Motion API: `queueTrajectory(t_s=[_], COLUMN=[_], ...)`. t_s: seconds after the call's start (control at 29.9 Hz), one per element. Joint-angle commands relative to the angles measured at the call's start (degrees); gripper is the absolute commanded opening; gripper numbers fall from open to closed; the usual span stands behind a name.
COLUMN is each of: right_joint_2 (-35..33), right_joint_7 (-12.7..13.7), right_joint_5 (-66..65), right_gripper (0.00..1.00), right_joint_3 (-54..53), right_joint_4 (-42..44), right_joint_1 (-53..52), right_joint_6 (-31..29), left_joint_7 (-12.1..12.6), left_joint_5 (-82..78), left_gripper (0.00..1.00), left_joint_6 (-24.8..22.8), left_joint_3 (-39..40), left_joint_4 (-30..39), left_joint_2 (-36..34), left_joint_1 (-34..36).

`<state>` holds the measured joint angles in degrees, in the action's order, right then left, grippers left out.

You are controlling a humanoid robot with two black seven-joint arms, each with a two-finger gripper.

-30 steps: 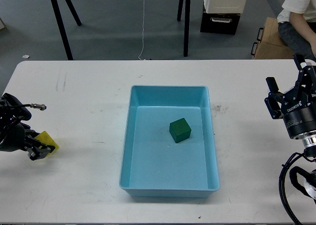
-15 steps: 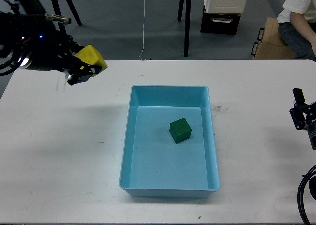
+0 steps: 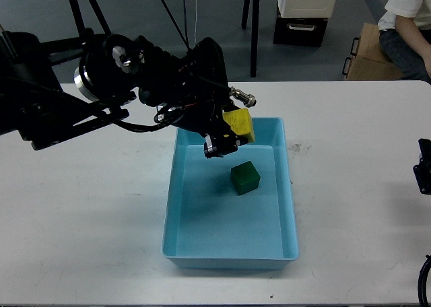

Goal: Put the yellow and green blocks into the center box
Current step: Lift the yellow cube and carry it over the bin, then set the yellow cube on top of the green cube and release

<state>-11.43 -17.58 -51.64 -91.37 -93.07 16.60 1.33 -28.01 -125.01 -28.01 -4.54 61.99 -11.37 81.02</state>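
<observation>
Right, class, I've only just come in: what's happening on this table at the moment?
The robot's left gripper holds a small bright yellow block above the far end of the large light blue plastic tray on the white table. A small dark green block already lies on the tray's floor. Only an edge of the right arm shows at the right border, away from the tray.

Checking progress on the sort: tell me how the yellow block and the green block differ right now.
The yellow block is bright yellow; the green block is dark green. The yellow block is held in the left end effector above the tray's far end; the green block rests free on the tray floor. The yellow block is tilted; the green block sits flat. Both are small cubes of similar size.
</observation>
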Motion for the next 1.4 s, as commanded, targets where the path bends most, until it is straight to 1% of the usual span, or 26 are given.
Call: queueTrajectory(t_s=[0.0,0.13,0.23,0.4,0.47,0.5,0.53,0.6,0.7,0.77,0.87,1.0,1.1,1.17,1.3,1.37], right_joint_2=[0.0,0.0,0.0,0.1,0.3,0.4,0.4,0.4,0.4,0.4,0.5,0.5,0.5,0.4,0.4,0.5], right_joint_7=[0.0,0.0,0.0,0.0,0.0,0.0,0.0,0.0,0.0,0.0,0.0,0.0,0.0,0.0,0.0,-0.1], right_joint_5=[0.0,0.0,0.0,0.0,0.0,0.0,0.0,0.0,0.0,0.0,0.0,0.0,0.0,0.0,0.0,0.0], right_gripper=[0.99,0.99,0.99,0.99,0.99,0.99,0.99,0.99,0.99,0.99,0.99,0.99,0.99,0.99,0.99,0.99], right_joint_3=[-0.3,-0.2,-0.4,-0.1,0.0,0.1,0.1,0.1,0.2,0.3,0.6,0.6,0.7,1.4,3.7,3.9], right_joint_4=[0.2,0.7,0.7,0.7,0.8,0.7,0.7,0.7,0.7,0.7,0.7,0.7,0.7,0.7,0.6,0.5], right_joint_1=[0.2,0.2,0.2,0.3,0.3,0.3,0.3,0.3,0.3,0.3,0.3,0.3,0.3,0.2,-0.9,-2.7], right_joint_6=[0.0,0.0,0.0,0.0,0.0,0.0,0.0,0.0,0.0,0.0,0.0,0.0,-0.2,-0.5,-0.5,-0.6], left_joint_7=[0.0,0.0,0.0,0.0,0.0,0.0,0.0,0.0,0.0,0.0,0.0,0.0,0.0,0.0,0.0,0.0], left_joint_5=[0.0,0.0,0.0,0.0,0.0,0.1,0.2,0.3,0.7,1.1,2.0,2.2,3.6,6.9,15.5,19.9], left_gripper=[0.12,0.14,0.15,0.21,0.26,0.29,0.35,0.55,0.75,0.81,0.85,0.87,0.93,1.0,1.0,1.0], left_joint_6=[0.0,0.0,0.0,0.0,0.0,0.0,0.0,0.0,0.0,0.0,0.0,0.0,0.0,0.0,0.0,0.0], left_joint_3=[-1.8,-2.1,-2.1,-2.1,-2.0,-1.8,-1.7,-1.4,-0.9,0.0,1.4,1.6,2.3,3.7,6.2,9.4], left_joint_4=[-2.6,-3.7,-4.9,-7.1,-7.9,-8.2,-8.3,-8.3,-8.4,-8.7,-9.3,-9.4,-8.9,-8.3,-4.6,-3.2], left_joint_2=[2.8,5.1,5.4,6.9,7.3,7.4,7.4,7.4,7.3,7.4,7.5,7.3,6.5,5.0,0.8,-0.3], left_joint_1=[-1.0,-1.7,-3.0,-3.9,-4.1,-4.2,-4.2,-4.3,-4.5,-5.1,-5.6,-5.5,-5.2,-4.9,-4.6,-4.6])
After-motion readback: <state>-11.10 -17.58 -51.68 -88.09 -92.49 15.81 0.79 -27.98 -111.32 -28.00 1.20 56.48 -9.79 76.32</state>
